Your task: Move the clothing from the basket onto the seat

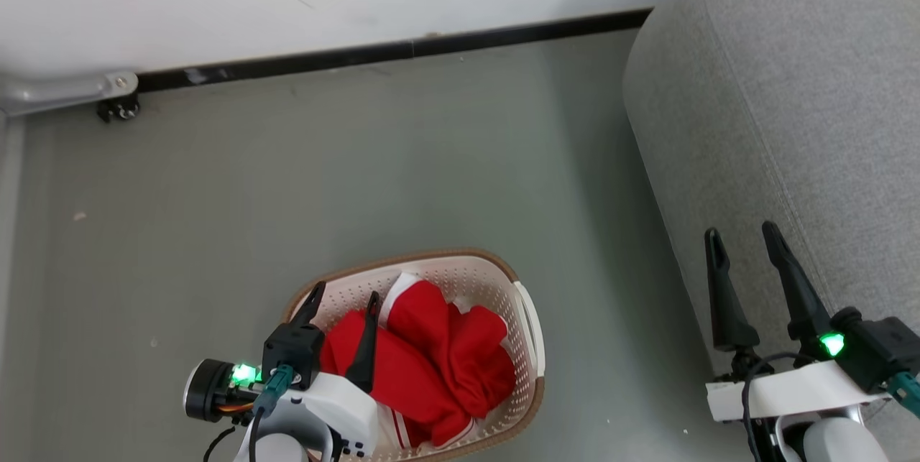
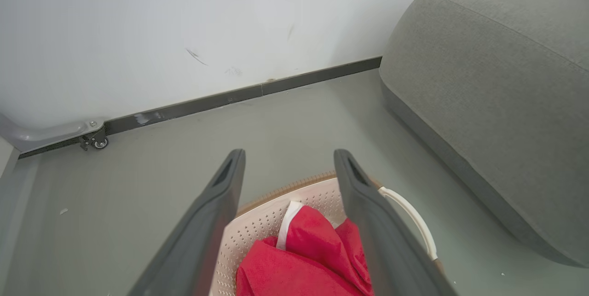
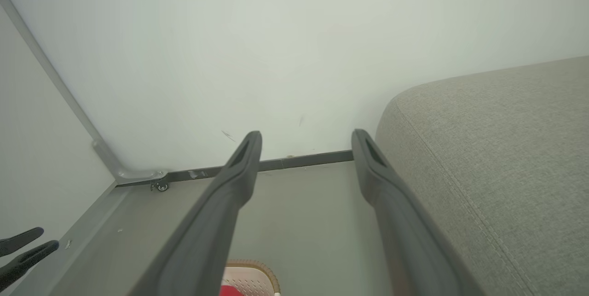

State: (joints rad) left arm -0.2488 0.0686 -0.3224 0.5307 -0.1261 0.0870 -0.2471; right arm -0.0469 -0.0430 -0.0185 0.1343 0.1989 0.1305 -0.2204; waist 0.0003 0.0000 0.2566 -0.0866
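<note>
Clothing (image 1: 431, 354): red fabric with white trim, bunched in the basket (image 1: 467, 275) at six o'clock in the head view. Judged soft, light and unbreakable; best pinched at a raised fold. No writing legible. Left gripper (image 1: 346, 292) spread, empty, above the basket. Right gripper (image 1: 741, 231) spread, empty, at four o'clock by the seat (image 1: 790, 88).

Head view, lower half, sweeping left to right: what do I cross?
Open left gripper → clothing → basket handle → floor → open right gripper, seen against the seat.
</note>
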